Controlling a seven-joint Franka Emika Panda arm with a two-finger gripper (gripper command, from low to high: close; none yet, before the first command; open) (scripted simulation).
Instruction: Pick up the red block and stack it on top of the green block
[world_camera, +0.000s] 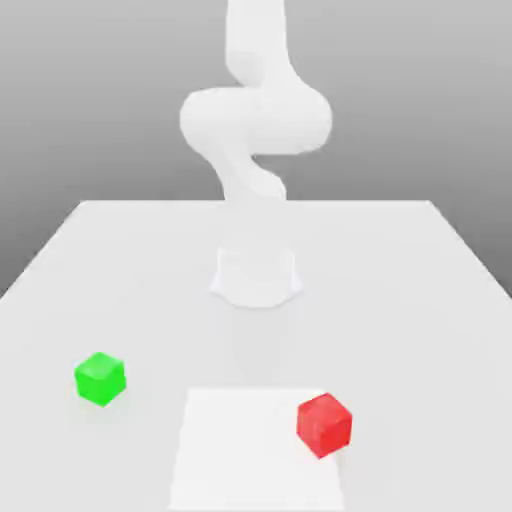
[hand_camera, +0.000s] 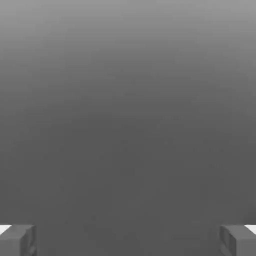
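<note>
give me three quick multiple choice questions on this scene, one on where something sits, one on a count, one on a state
1. In the exterior view, where is the red block relative to the green block?
A. stacked on top of it
B. apart from it, toward the exterior view's right
C. touching its far side

2. How many blocks lie on the table?
A. one
B. two
C. four

3. How does the gripper stand?
A. open, holding nothing
B. shut on the red block
C. shut on the green block

Answers: 1 B, bare table lies between them. 2 B, one red and one green. 3 A, the hand view shows its fingers far apart with nothing between.
</note>
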